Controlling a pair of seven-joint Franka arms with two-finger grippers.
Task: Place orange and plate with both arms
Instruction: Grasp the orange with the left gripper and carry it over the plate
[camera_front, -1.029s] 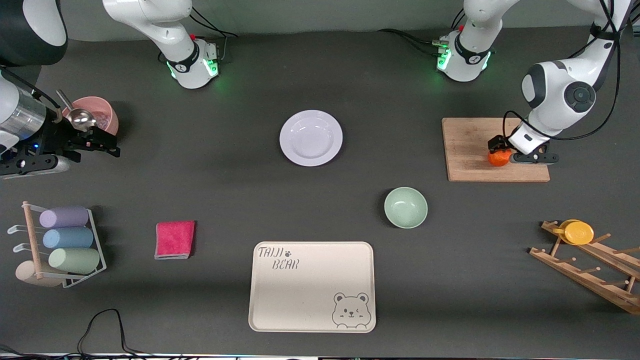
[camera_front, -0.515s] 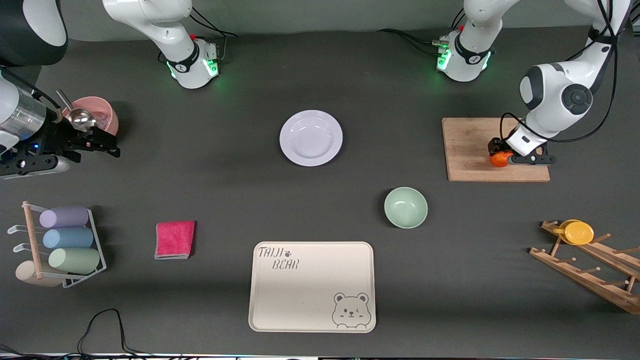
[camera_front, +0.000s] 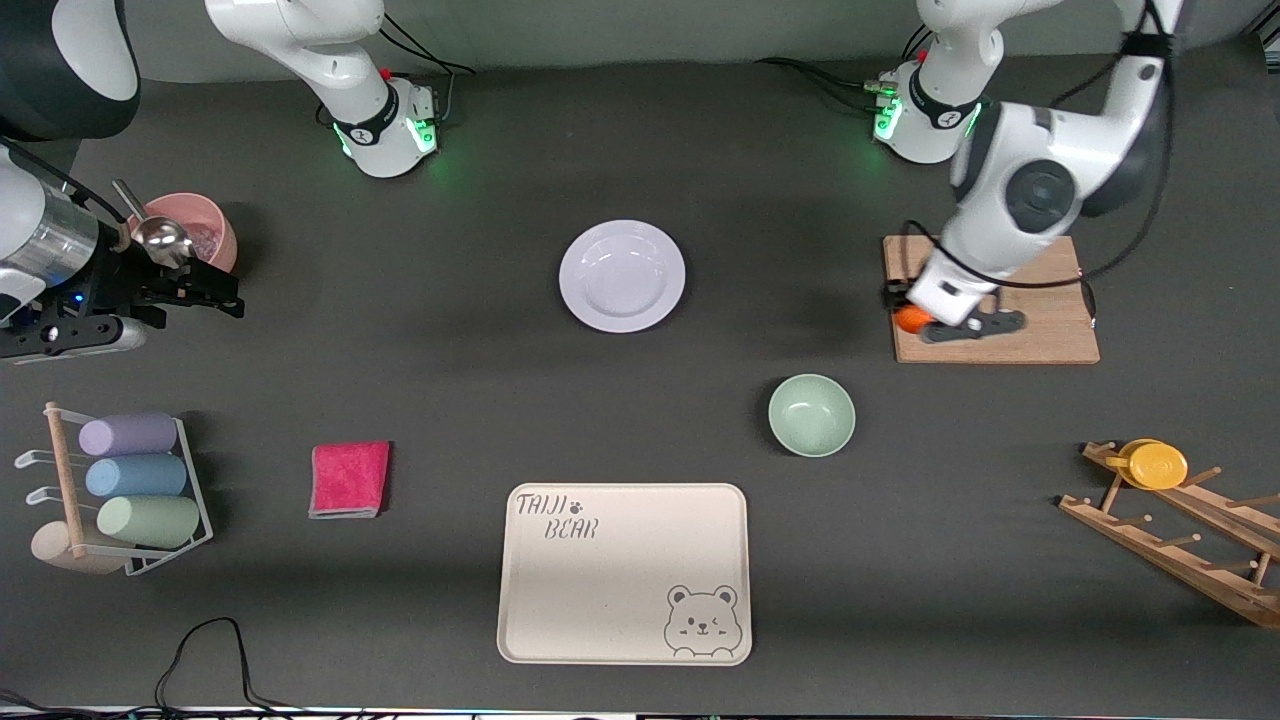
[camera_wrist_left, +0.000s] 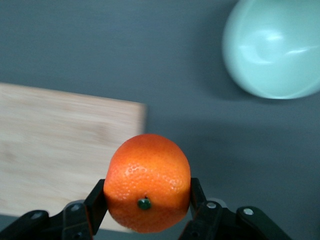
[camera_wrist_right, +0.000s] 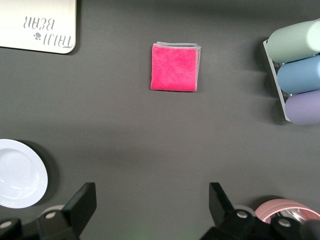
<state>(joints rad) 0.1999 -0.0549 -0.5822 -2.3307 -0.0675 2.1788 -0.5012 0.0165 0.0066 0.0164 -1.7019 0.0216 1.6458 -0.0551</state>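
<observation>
My left gripper (camera_front: 915, 322) is shut on the orange (camera_front: 908, 319) and holds it in the air over the edge of the wooden cutting board (camera_front: 1040, 335) that faces the plate. In the left wrist view the orange (camera_wrist_left: 147, 180) sits between both black fingers (camera_wrist_left: 97, 200). The white plate (camera_front: 622, 275) lies on the table midway between the two arm bases; it also shows in the right wrist view (camera_wrist_right: 20, 173). My right gripper (camera_front: 225, 290) is open and empty (camera_wrist_right: 152, 200), waiting above the table beside the pink bowl (camera_front: 205, 228).
A pale green bowl (camera_front: 811, 415) stands nearer the camera than the board. The cream bear tray (camera_front: 600, 600) lies near the front edge. A pink cloth (camera_front: 349, 479), a rack of cups (camera_front: 130, 480) and a wooden rack with a yellow cup (camera_front: 1160, 465) lie at the table's ends.
My left gripper has lifted the orange off the cutting board and carried it toward the board's edge nearest the plate. The right arm has barely moved.
</observation>
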